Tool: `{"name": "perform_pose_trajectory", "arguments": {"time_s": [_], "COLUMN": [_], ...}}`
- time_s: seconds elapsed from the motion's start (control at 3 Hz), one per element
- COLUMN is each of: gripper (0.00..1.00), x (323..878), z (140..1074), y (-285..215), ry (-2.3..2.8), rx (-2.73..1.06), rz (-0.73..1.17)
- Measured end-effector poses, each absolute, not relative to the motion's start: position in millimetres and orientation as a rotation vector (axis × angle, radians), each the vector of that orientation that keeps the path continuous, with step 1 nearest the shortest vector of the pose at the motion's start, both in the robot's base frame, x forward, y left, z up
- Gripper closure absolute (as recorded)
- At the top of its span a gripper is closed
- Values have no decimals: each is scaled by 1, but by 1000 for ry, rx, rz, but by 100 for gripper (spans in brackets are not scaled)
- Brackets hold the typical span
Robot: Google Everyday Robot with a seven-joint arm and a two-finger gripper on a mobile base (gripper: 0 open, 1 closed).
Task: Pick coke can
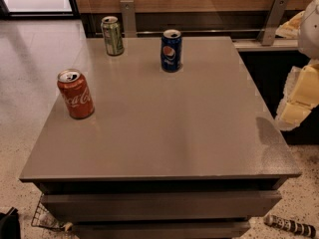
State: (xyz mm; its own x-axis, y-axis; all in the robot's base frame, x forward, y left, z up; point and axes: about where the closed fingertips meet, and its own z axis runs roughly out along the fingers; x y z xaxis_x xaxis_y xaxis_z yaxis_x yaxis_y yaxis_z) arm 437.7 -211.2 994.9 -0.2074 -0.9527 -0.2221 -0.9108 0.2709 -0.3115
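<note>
The coke can (75, 93) stands upright on the desk (164, 133), forward-left of the blue Pepsi can (171, 51); the end effector (298, 101) hangs well right of the Pepsi can, fully open.

The gripper (295, 108) hangs off the right edge of the grey table (164, 133), well apart from the coke can (75, 93) near the left edge. Open tabletop runs between them. The Pepsi can (171, 51) and the green can (112, 36) stand farther back, apart from the coke can.
</note>
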Motion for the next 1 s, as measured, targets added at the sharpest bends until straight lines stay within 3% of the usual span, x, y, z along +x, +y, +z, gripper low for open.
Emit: {"name": "perform_pose_trajectory", "arguments": {"time_s": [1.0], "gripper": [0], "x": [462], "z": [983], "y": [-182], "ry": [2038], "rx": [-1561], "rz": [4]}}
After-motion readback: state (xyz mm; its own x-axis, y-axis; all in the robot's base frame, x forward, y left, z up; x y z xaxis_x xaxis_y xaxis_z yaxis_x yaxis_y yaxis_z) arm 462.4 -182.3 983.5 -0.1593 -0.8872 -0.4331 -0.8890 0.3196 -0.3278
